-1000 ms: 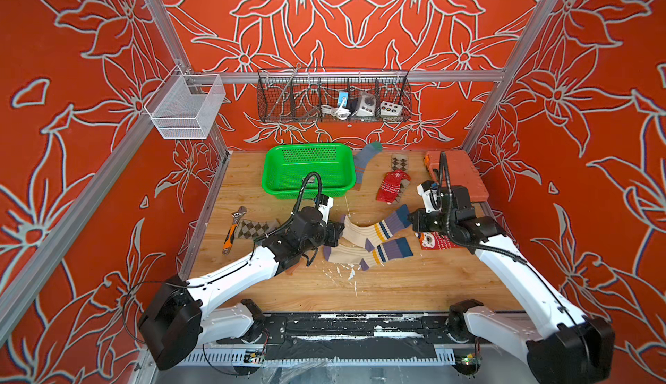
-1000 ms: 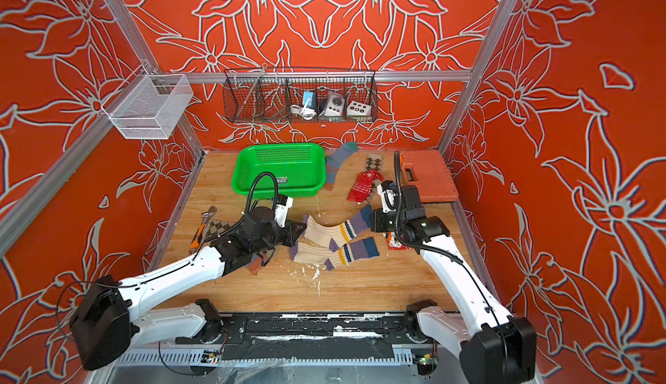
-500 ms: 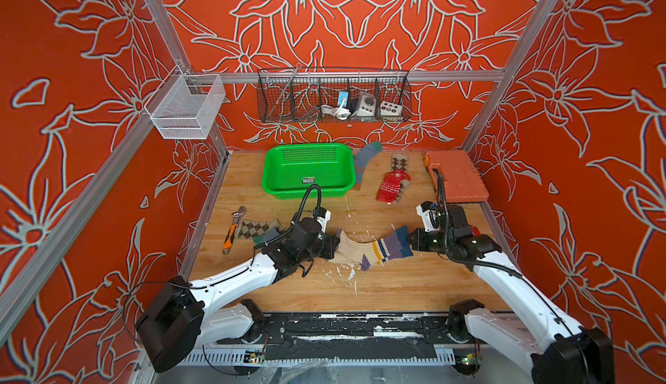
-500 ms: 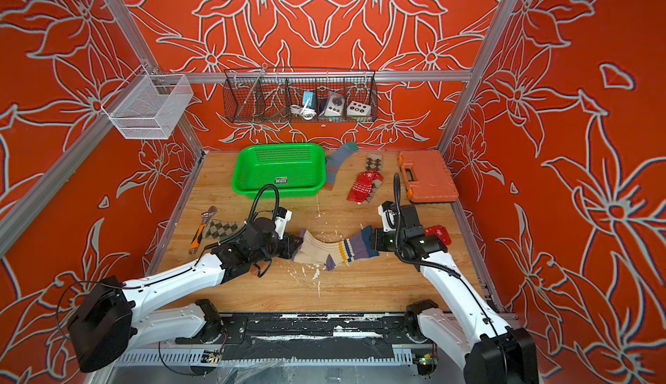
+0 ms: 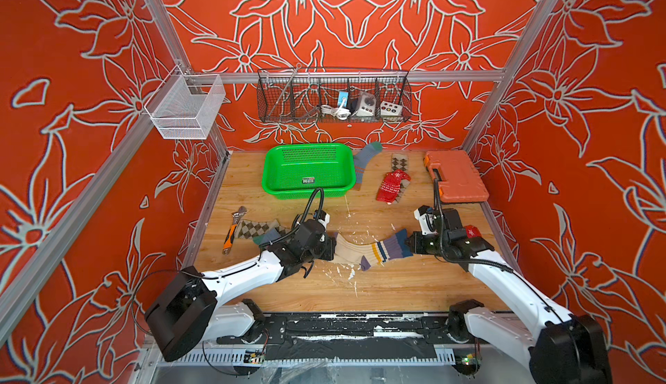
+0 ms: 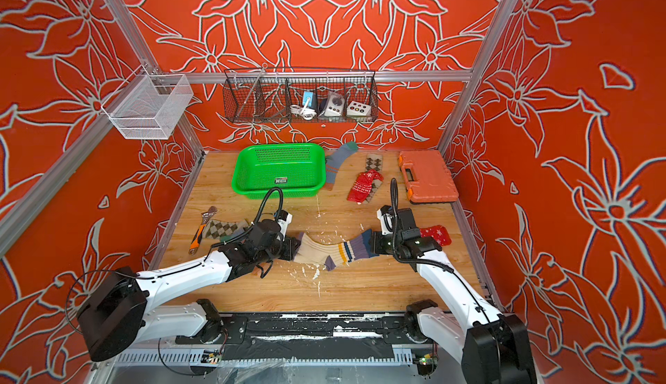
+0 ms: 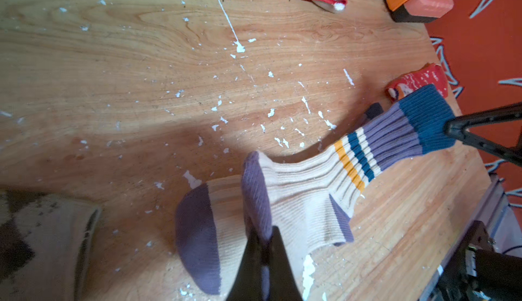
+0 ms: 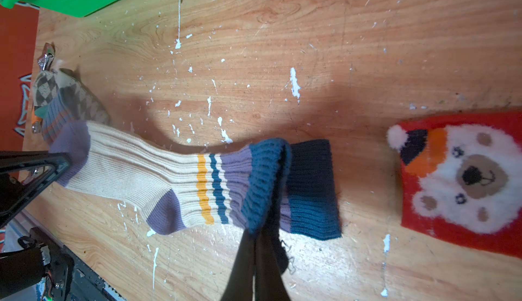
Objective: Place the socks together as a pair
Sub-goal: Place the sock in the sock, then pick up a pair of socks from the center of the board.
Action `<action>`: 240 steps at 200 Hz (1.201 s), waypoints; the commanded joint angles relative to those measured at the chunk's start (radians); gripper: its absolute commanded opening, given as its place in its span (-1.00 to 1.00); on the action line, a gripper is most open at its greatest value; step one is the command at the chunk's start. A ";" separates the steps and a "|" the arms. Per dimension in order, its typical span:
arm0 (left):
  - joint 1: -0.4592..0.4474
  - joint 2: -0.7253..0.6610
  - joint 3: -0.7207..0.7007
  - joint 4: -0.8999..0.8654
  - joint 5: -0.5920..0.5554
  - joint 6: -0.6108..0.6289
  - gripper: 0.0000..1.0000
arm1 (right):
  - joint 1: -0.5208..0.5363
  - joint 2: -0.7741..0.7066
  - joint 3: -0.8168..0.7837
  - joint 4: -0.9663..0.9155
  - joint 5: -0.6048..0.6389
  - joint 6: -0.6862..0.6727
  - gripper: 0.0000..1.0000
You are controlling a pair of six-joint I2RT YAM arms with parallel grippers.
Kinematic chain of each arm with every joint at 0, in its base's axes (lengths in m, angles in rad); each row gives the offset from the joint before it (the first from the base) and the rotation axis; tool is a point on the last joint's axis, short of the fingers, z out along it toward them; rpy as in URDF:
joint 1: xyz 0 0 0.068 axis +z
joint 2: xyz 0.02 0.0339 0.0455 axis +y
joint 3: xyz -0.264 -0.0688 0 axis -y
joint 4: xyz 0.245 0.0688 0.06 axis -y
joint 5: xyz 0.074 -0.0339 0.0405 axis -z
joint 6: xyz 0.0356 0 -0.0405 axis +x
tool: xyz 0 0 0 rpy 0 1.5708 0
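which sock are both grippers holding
The upper beige striped sock: the left gripper pinches its purple toe, the right gripper its navy cuff. Its mate lies flat beneath it.

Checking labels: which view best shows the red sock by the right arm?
Right wrist view: the red bear-face sock lies close, its polar bear plain. Both top views show only a partly hidden red patch; the left wrist view, a small end.
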 commanded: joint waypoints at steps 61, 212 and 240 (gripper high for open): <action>-0.001 0.076 0.005 -0.021 -0.082 0.035 -1.00 | 0.000 0.093 -0.058 0.113 0.068 0.003 -1.00; 0.029 -0.047 0.039 -0.080 0.044 0.022 -1.00 | 0.000 -0.056 -0.062 0.026 -0.018 0.032 -1.00; 0.053 -0.045 0.028 -0.075 0.058 0.026 -1.00 | 0.001 -0.066 -0.082 0.038 -0.020 0.040 -1.00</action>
